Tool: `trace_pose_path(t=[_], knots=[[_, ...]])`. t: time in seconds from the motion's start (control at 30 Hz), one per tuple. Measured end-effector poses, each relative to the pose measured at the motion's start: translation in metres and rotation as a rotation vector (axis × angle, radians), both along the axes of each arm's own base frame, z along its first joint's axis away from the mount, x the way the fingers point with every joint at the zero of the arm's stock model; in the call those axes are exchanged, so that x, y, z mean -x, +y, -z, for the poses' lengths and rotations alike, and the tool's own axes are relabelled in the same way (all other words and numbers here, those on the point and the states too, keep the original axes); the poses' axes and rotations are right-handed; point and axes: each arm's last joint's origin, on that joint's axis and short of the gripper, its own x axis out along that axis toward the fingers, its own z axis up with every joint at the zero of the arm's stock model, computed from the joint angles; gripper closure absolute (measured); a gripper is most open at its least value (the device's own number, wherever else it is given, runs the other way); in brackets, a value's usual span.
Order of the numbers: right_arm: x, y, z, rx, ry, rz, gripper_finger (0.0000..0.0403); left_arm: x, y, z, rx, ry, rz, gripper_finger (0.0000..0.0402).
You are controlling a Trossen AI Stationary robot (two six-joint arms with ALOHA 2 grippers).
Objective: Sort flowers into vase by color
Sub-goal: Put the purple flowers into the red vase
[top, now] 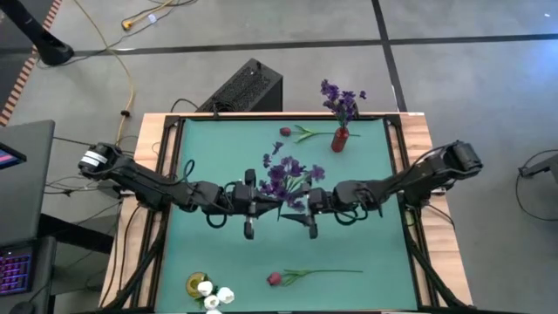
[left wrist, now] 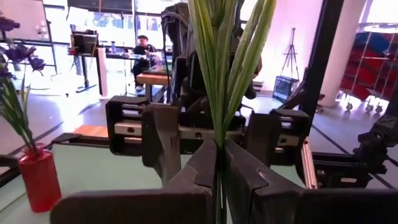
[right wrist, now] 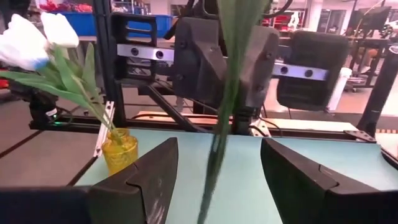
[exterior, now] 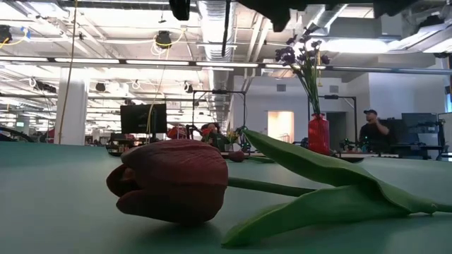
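A bushy purple sprig (top: 285,177) is up over the middle of the table, between my two grippers. My left gripper (top: 268,201) (left wrist: 219,163) is shut on its green stems. My right gripper (top: 298,203) (right wrist: 217,171) faces it from the right, open, with the stems (right wrist: 219,143) passing between its spread fingers without touching them. A red vase (top: 340,139) with purple flowers stands at the far side. A yellow vase (top: 197,283) with white tulips (top: 214,296) stands at the near edge. Two dark red tulips lie flat: one near (top: 275,279) (exterior: 173,180), one far (top: 286,132). My left gripper pinches the purple sprig's bundle of green stems (left wrist: 217,134) between its two fingers (left wrist: 199,171). The fingers come level from the table's left and lie across the stems. The leaves rise above the fingers in the wrist view. The sprig is off the table.
A black box (top: 247,87) sits beyond the table's far edge. The table's raised frame (top: 397,131) runs round the green mat (top: 218,148). People sit in the room behind (exterior: 372,127). Bare mat lies left and right of the grippers.
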Motion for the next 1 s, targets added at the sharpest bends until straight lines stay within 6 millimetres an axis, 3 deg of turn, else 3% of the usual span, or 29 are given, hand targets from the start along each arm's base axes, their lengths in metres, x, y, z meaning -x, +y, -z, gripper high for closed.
trace_pose_path(t=[0.33, 0.8, 1.0], knots=[[-0.0077, -0.0023, 0.0014, 0.004, 0.014, 0.013, 0.0161, -0.0003, 0.0018, -0.0008, -0.013, -0.007, -0.010, 0.0401], [-0.0082, -0.0067, 0.0017, 0.006, 0.023, 0.031, 0.0359, -0.0004, 0.0020, -0.0003, -0.017, -0.002, -0.017, 0.0401], [-0.0073, -0.0070, 0.0030, 0.012, 0.047, 0.032, 0.0371, -0.0007, 0.0024, 0.0031, -0.025, 0.036, -0.037, 0.0370]])
